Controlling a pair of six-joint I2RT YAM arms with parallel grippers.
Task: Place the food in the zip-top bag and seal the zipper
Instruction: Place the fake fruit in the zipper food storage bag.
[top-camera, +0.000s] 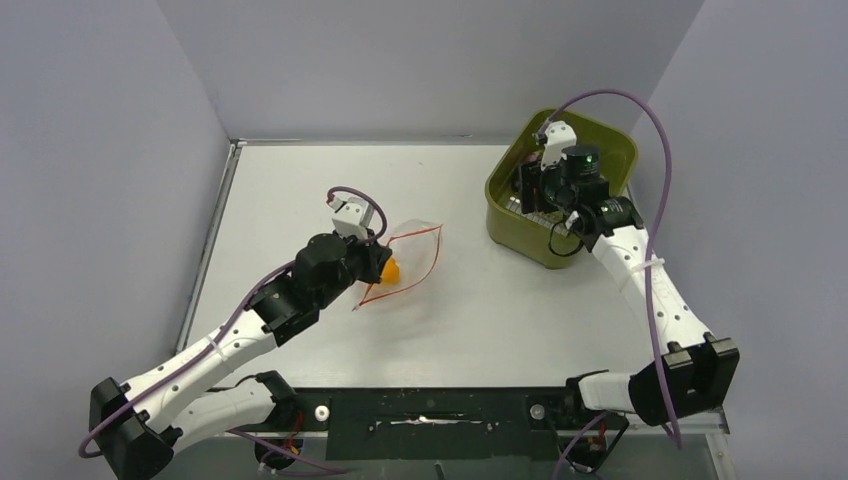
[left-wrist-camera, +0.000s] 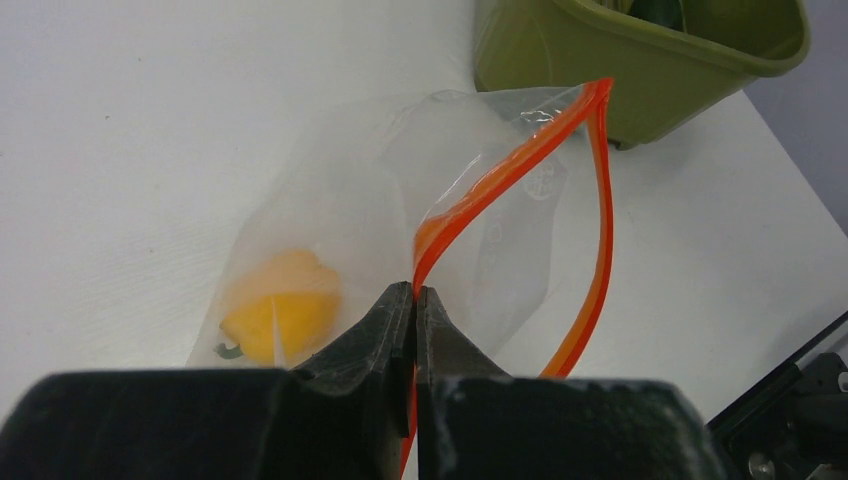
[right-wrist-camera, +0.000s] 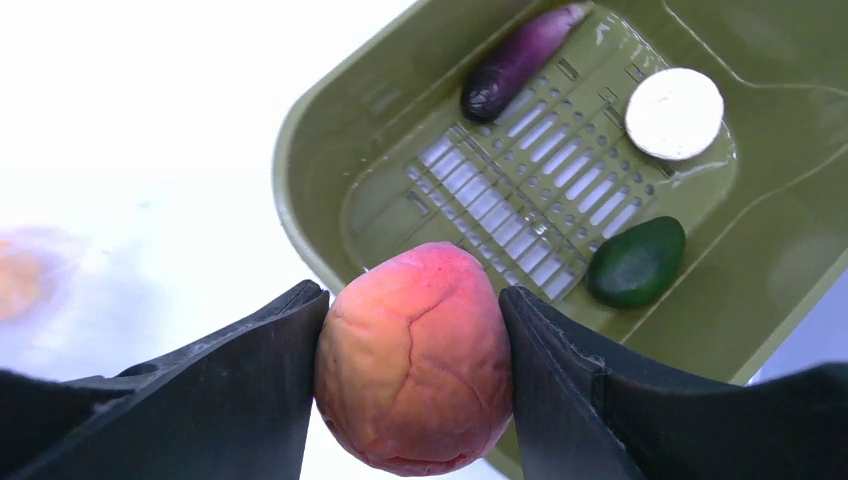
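Observation:
The clear zip-top bag (top-camera: 408, 262) lies mid-table with its mouth open; it also shows in the left wrist view (left-wrist-camera: 350, 190). Its red zipper (left-wrist-camera: 500, 175) forms an open loop. The yellow-orange bell pepper (left-wrist-camera: 282, 318) is inside the bag. My left gripper (left-wrist-camera: 414, 292) is shut on the near zipper strip and holds that edge up. My right gripper (right-wrist-camera: 413, 305) is shut on the red-orange round fruit (right-wrist-camera: 415, 355), above the near-left rim of the olive-green basket (right-wrist-camera: 310, 130). In the basket lie the dark purple piece (right-wrist-camera: 520, 60), the pale round slice (right-wrist-camera: 674, 113) and the dark green piece (right-wrist-camera: 636, 262).
The green basket (top-camera: 507, 200) stands at the back right of the white table, against the right wall. Grey walls close in the left, back and right. The arm bases and a black rail run along the near edge.

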